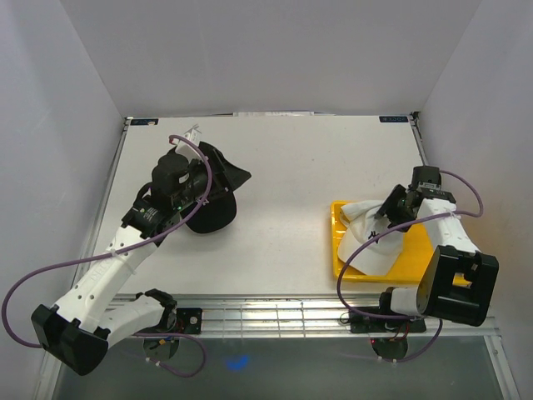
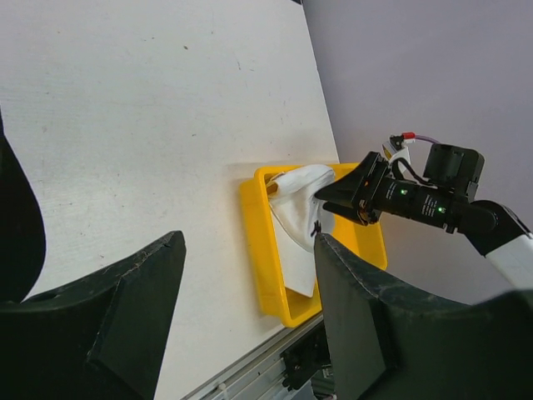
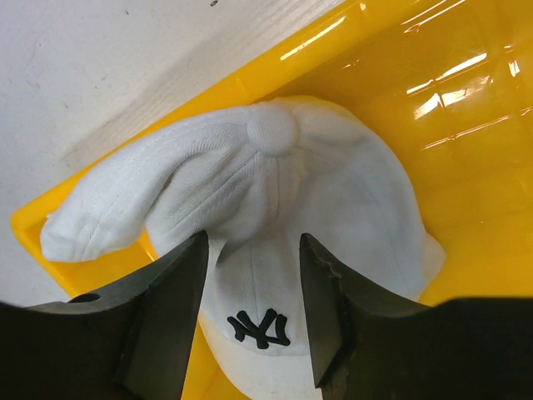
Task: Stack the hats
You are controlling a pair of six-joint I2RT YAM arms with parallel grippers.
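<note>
Nearest, on the right: the white NY cap [image 3: 333, 192] lies in the yellow tray [image 3: 466, 125], directly beneath the right claw [image 3: 252, 243]. The jaws stand apart astride its crown, with the logo toward the wrist and the top button beyond. No pinch is evident yet. Farther off, on the left: the black cap [image 1: 212, 212] rests on the counter [image 1: 291, 167] just beside the left claw [image 2: 248, 242], which is open and empty.

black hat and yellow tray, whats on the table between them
Nothing. In the top view, the stretch of table between the black hat and the yellow tray is bare.
</note>
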